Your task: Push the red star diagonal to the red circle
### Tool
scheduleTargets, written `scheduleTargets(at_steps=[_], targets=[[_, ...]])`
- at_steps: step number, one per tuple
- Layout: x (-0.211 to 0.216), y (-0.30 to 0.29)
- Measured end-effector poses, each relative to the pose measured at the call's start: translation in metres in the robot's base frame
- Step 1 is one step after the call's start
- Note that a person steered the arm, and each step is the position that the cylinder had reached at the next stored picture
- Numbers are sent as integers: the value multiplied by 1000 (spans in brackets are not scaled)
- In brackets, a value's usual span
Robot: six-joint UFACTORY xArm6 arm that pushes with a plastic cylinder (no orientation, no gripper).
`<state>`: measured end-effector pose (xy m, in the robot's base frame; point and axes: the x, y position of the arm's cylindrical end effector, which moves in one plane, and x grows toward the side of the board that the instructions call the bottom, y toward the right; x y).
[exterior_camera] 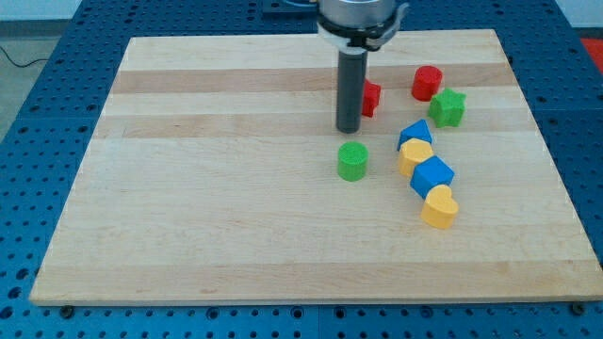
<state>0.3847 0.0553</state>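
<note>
The red star (pixel 370 98) lies near the view's top, partly hidden behind my rod. The red circle (pixel 427 83) stands to its right and slightly higher, with a gap between them. My tip (pixel 349 129) rests on the board just left of and below the red star, close to it or touching; I cannot tell which. A green star (pixel 448 108) sits just below and right of the red circle.
A green circle (pixel 352 162) stands just below my tip. To the right a diagonal chain runs downward: a blue block (pixel 414 134), a yellow block (pixel 415 155), a blue cube (pixel 431 175) and a yellow heart (pixel 439 208). The wooden board (pixel 188 188) lies on a blue perforated table.
</note>
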Motion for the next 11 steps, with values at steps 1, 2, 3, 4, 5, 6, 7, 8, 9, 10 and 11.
scheduleTargets(at_steps=[1,2,3,4,5,6,7,8,9,10,11], targets=[[-27,32],[-63,52],[-71,46],[-44,17],[-39,-25],[-45,-54],[-64,-30],[-92,7],[-99,34],[-101,16],[-117,18]])
